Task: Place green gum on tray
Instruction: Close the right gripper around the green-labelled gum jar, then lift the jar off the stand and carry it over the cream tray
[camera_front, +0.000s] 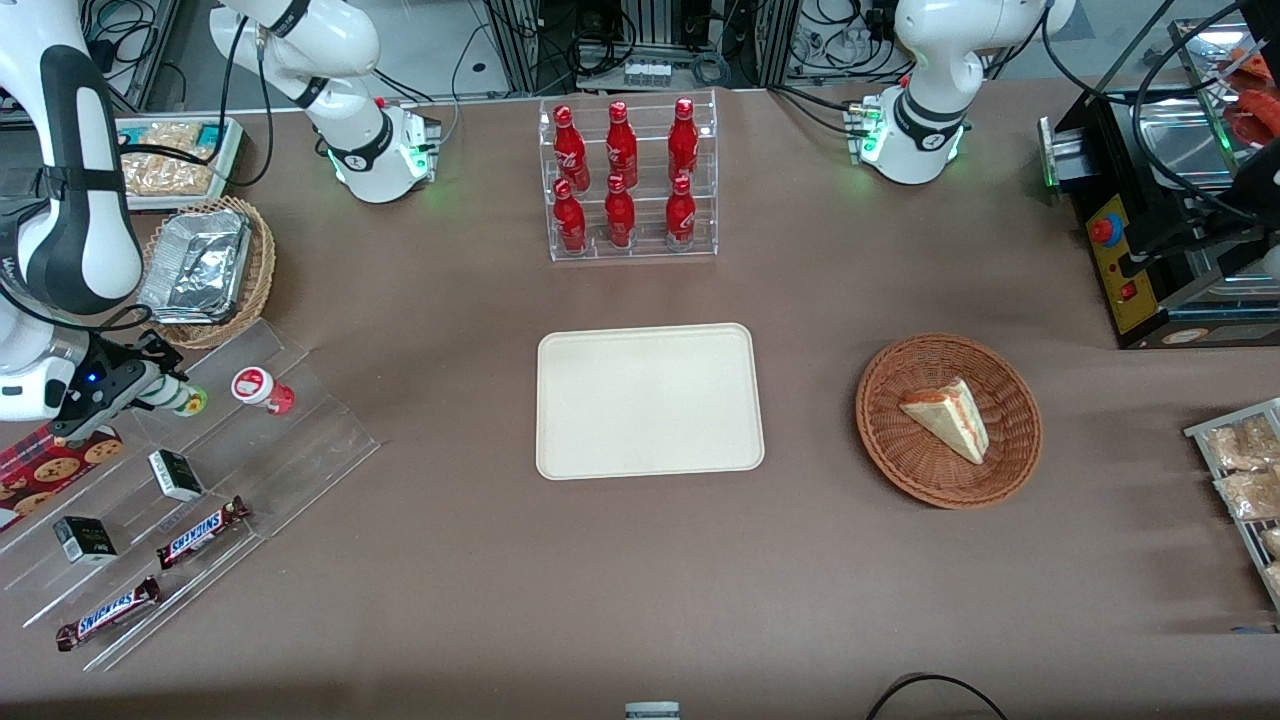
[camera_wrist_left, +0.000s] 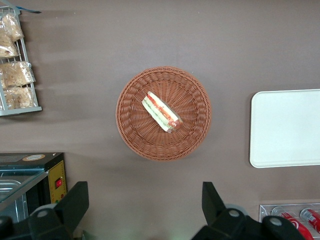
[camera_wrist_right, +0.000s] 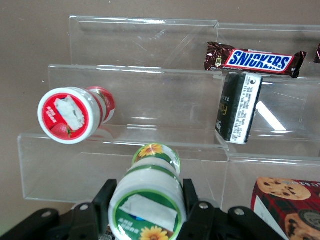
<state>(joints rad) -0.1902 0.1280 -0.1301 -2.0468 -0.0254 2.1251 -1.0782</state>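
Your green gum (camera_wrist_right: 147, 200) lies on the clear stepped rack (camera_front: 215, 470), beside the red gum (camera_front: 258, 388), with the gripper (camera_front: 160, 392) fingers clamped on its sides, so you have the grasp. Lifting it and carrying it to the tray (camera_front: 648, 400) remain. The tray sits bare on the brown table (camera_front: 480, 560), nearer the front camera than the bottle stand (camera_front: 628, 180).

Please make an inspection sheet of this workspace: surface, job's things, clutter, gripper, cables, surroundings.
Surface: brown table.
Job's things: green gum lies between the gripper's fingers on the clear stepped rack; tray bare, mid-table.
Clutter: red gum bottle, Snickers bars, cola bottle rack, sandwich in wicker basket.
Gripper: gripper shut on the gum.
Cables: black cables along the arm bases.
Surroundings: black machine toward the parked arm's end.
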